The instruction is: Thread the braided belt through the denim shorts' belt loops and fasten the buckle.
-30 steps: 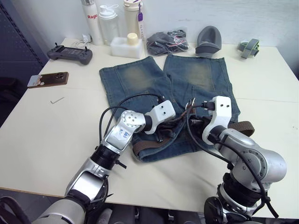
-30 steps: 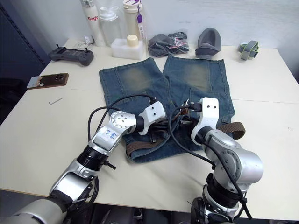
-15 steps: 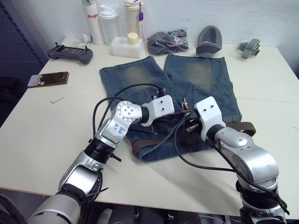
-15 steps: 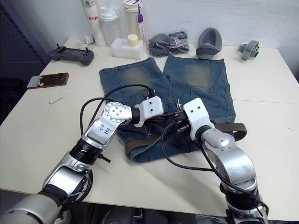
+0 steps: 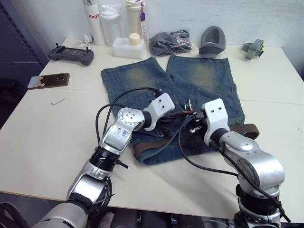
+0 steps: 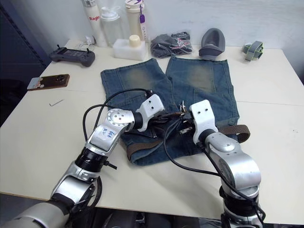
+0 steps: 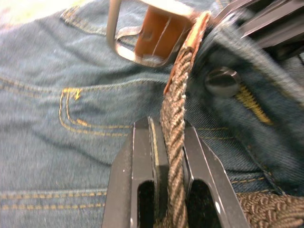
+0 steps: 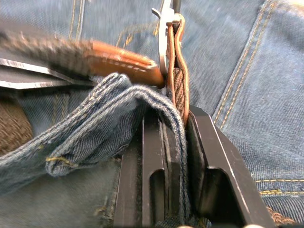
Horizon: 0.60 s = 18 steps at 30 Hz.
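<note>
The denim shorts [image 5: 142,78] lie flat mid-table, legs pointing away and waist toward me. The braided belt [image 5: 148,147] runs along the waist, and one stretch [image 5: 248,129] sticks out to the right. My left gripper [image 7: 166,126] is shut on the belt's braid just short of its leather tip, beside the shorts' metal button [image 7: 222,81]. My right gripper [image 8: 173,118] is shut on a raised fold of the denim waistband, with the belt's leather-edged end [image 8: 178,90] against one finger. Both grippers meet over the waist's middle [image 5: 185,119]. The belt loops are hidden among folds and arms.
Along the far edge stand bottles [image 5: 109,21], a white container [image 5: 128,47], a dark grey cloth bundle [image 5: 171,42], a grey cup-like thing [image 5: 212,42] and a strap roll [image 5: 252,47]. At the left lie a controller [image 5: 71,54], a phone [image 5: 49,80] and a hex key [image 5: 58,101].
My right wrist has turned, staying near the left gripper at the waist's middle. The left gripper has stayed over the waistband, shifting only slightly.
</note>
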Each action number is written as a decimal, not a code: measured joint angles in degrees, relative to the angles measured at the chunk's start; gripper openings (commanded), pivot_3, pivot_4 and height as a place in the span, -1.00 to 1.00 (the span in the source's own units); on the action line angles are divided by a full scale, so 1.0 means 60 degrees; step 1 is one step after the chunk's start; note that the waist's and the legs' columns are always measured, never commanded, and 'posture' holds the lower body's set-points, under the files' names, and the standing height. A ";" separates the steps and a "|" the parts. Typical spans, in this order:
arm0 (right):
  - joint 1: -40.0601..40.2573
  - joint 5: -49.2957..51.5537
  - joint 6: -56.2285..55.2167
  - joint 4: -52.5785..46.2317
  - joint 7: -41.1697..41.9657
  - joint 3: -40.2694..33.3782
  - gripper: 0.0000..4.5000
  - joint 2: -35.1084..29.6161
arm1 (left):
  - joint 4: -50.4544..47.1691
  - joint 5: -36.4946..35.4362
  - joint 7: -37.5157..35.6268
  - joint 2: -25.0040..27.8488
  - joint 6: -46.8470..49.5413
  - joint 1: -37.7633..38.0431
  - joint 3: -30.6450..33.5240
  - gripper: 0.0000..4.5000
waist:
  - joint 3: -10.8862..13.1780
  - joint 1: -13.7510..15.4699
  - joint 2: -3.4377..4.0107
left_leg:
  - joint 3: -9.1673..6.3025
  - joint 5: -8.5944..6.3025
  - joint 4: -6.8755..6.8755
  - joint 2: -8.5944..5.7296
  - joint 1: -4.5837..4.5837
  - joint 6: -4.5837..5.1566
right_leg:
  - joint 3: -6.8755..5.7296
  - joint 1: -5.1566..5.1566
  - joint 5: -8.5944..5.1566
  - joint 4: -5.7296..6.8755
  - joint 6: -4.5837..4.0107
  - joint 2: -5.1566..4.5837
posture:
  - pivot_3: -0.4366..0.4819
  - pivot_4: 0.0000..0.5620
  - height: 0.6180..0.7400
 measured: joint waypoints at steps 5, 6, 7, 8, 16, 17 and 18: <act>-0.1642 0.0489 0.0516 0.0343 -0.1075 -0.3456 -0.99 0.2853 | -0.0195 -0.0168 0.0201 0.0292 0.0120 0.0081 0.0317 -1.00 | 0.0000 0.0036 0.0002 | 0.0000 0.0009 -0.0004 -0.0004 -0.0002 -0.0010 | 0.0001 -0.0008 0.0002 0.0011 0.0001 -0.0001 | -0.05 -0.47 -0.38; -0.2055 0.0660 0.0568 0.0417 -0.1394 -0.4078 -0.99 0.3284 | -0.0254 -0.0219 0.0236 0.0247 0.0088 0.0006 0.0302 -1.00 | 0.0000 0.0035 0.0005 | 0.0003 0.0010 -0.0011 -0.0006 0.0001 -0.0012 | 0.0003 -0.0008 0.0003 0.0009 0.0003 0.0000 | -0.05 -0.47 -0.38; -0.2300 0.0875 0.0659 0.0421 -0.1545 -0.4522 -0.99 0.3300 | -0.0344 -0.0279 0.0258 0.0262 0.0010 -0.0022 0.0319 -1.00 | 0.0000 0.0060 0.0005 | -0.0004 0.0010 -0.0011 -0.0013 -0.0003 -0.0012 | 0.0002 -0.0006 0.0003 0.0005 0.0003 -0.0001 | -0.05 -0.47 -0.38; -0.2400 0.1086 0.0863 0.0349 -0.1555 -0.4741 -0.99 0.3300 | -0.0349 -0.0289 0.0282 0.0350 -0.0041 -0.0033 0.0372 -1.00 | 0.0000 0.0052 0.0005 | -0.0006 0.0009 -0.0013 -0.0016 0.0000 -0.0011 | 0.0004 -0.0004 0.0003 0.0004 0.0003 -0.0002 | -0.05 -0.47 -0.38; -0.2442 0.1466 0.2039 -0.0096 -0.2129 -0.4946 -0.99 0.3328 | -0.0288 -0.0357 0.0439 0.0369 0.0042 0.0046 0.0372 -1.00 | 0.0001 -0.0016 0.0007 | 0.0001 0.0015 -0.0026 -0.0016 0.0002 -0.0014 | 0.0015 -0.0009 0.0003 0.0004 0.0002 0.0001 | -0.05 -0.47 -0.38; -0.2442 0.1520 0.2049 -0.0139 -0.2139 -0.4909 -0.99 0.3328 | -0.0288 -0.0377 0.0454 0.0369 0.0044 0.0061 0.0372 -1.00 | 0.0001 -0.0026 0.0008 | 0.0001 0.0018 -0.0026 -0.0016 0.0002 -0.0017 | 0.0015 -0.0012 0.0003 0.0007 0.0002 0.0001 | -0.05 -0.47 -0.38; -0.2442 0.1548 0.2054 -0.0151 -0.2158 -0.4903 -0.99 0.3329 | -0.0288 -0.0385 0.0457 0.0370 0.0014 0.0060 0.0372 -1.00 | 0.0001 -0.0025 0.0008 | 0.0001 0.0020 -0.0027 -0.0015 0.0002 -0.0017 | 0.0015 -0.0012 0.0003 0.0008 0.0002 0.0001 | -0.05 -0.47 -0.38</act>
